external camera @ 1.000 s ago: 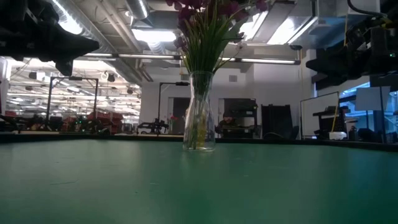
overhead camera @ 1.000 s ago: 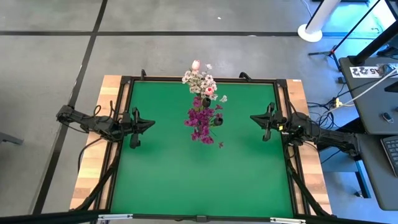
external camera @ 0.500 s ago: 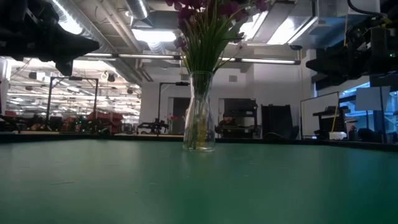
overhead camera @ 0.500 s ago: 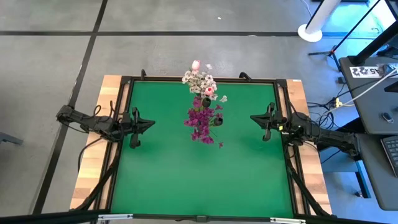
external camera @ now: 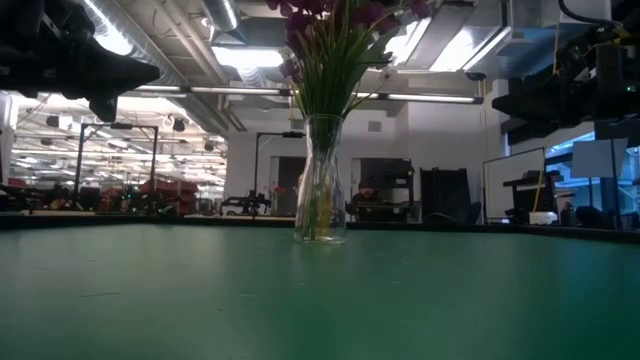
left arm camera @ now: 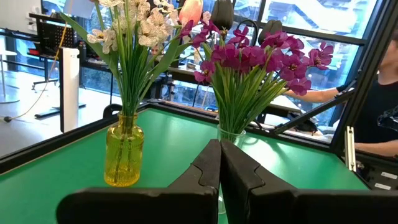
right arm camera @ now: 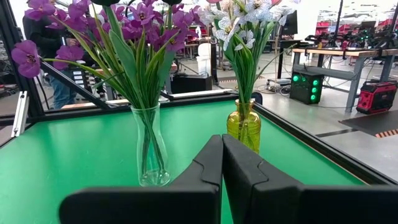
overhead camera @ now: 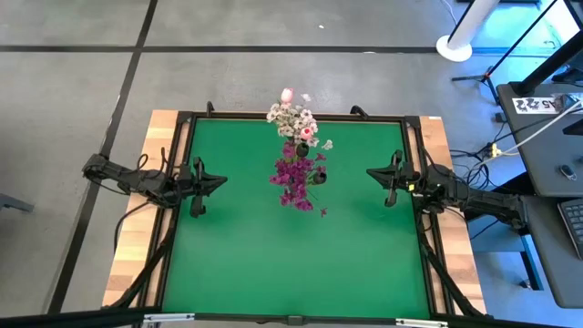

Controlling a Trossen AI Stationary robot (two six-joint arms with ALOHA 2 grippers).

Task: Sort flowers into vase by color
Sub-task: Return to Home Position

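Two vases stand upright on their bases on the green mat (overhead camera: 273,264), toward its far middle. A clear glass vase (right arm camera: 151,149) holds the magenta-purple flowers (overhead camera: 296,180). Behind it, at the far edge, a yellow glass vase (left arm camera: 124,149) holds the white clusters and pale pink buds (overhead camera: 293,118). In the low view the clear vase (external camera: 320,180) stands in front of the yellow one. My left gripper (overhead camera: 224,182) hovers shut at the mat's left side. At the mat's right side my right gripper (overhead camera: 370,171) also hovers shut. Both point level toward the vases, well short of them.
A black frame rail (overhead camera: 301,116) runs round the mat, with wooden strips (overhead camera: 137,237) outside it. Bare green mat lies between the vases and the near edge. A person (left arm camera: 379,118) is beyond the frame, and a desk with cables (overhead camera: 547,155) is to the right.
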